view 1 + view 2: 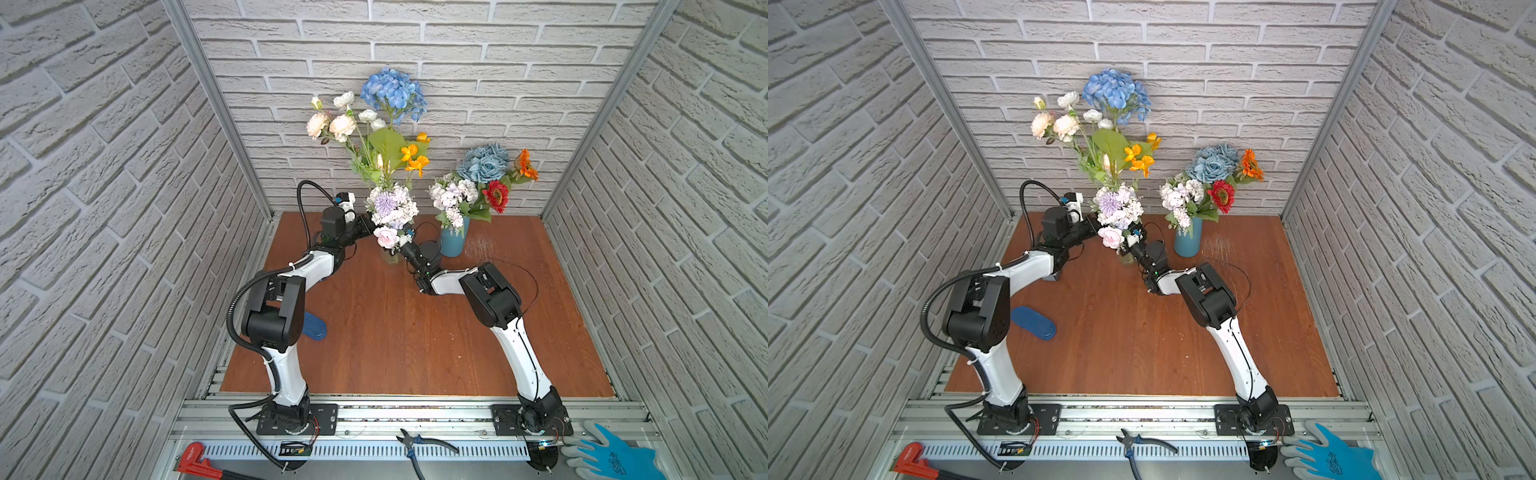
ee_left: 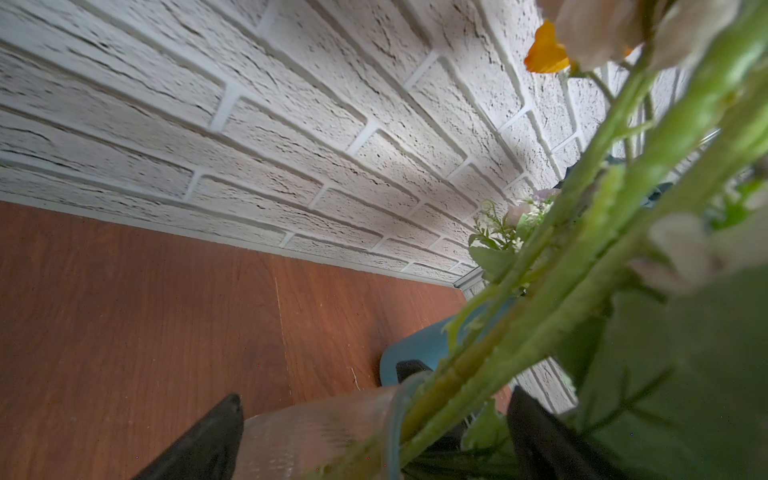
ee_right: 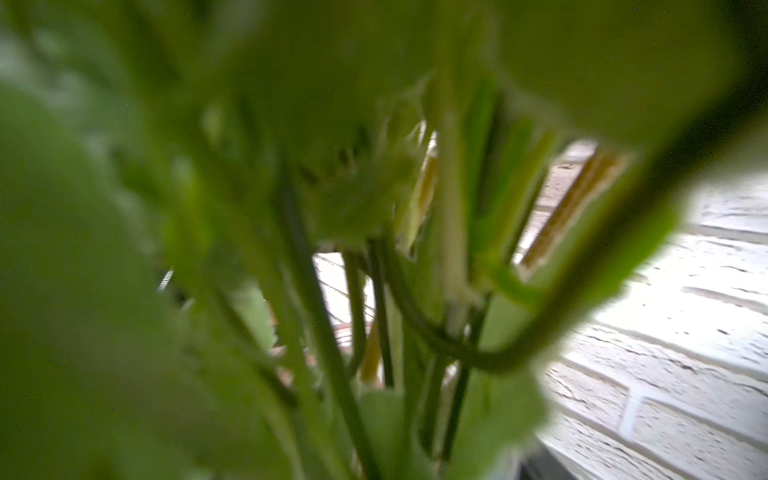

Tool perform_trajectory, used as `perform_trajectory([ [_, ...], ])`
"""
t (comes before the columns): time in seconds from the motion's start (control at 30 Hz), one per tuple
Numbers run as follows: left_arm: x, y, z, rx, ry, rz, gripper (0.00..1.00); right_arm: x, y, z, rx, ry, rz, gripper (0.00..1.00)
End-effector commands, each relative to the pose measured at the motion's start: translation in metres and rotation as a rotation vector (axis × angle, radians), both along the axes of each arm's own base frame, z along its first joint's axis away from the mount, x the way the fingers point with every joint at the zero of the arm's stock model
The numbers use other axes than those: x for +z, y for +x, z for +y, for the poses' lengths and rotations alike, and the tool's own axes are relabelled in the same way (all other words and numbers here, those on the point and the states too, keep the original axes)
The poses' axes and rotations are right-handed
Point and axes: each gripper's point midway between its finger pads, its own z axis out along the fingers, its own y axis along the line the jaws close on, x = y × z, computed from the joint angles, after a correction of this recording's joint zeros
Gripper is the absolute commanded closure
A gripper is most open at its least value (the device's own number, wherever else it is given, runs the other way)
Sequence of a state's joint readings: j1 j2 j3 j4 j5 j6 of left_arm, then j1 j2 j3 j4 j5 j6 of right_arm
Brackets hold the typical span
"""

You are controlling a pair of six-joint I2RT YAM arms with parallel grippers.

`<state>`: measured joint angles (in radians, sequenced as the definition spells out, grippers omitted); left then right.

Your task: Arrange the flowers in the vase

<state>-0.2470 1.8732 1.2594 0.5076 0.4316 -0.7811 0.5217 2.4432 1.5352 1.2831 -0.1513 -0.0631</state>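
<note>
Glass vase [image 1: 391,257] one, blue vase [image 1: 453,243] one, hydrangea [image 1: 392,93] one, red daisy [image 1: 496,195] one

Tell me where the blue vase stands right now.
In both top views the blue vase stands at the back of the wooden table, right of centre, just right of the clear glass vase and close to the brick wall.

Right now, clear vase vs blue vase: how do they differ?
Material: the clear vase is see-through glass; the blue vase is opaque.
Height: the clear vase's bouquet rises much taller, topped by a blue hydrangea; the blue vase's bunch sits lower.
Access: the left end effector straddles the clear vase, open; the blue vase has none around it.
Shared: both stand upright near the back wall, filled.
</note>
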Motion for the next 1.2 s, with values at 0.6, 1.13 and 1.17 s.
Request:
perform_trajectory([
  [0.6, 0.013, 0.003, -0.008, -0.018, -0.008, -0.06, 0.02, 0.035, -0.025, -0.018, -0.027, 0.047, -0.083, 0.02],
  [1.13, 0.011, -0.001, 0.006, 0.024, 0.018, -0.049, 0.02, 0.011, -0.084, -0.056, -0.048, 0.028, 0.097, 0.02],
  [1.17, 0.009, -0.003, 0.008, 0.029, 0.02, -0.044, 0.02, 0.01, -0.091, -0.059, -0.054, 0.019, 0.104, 0.01],
])
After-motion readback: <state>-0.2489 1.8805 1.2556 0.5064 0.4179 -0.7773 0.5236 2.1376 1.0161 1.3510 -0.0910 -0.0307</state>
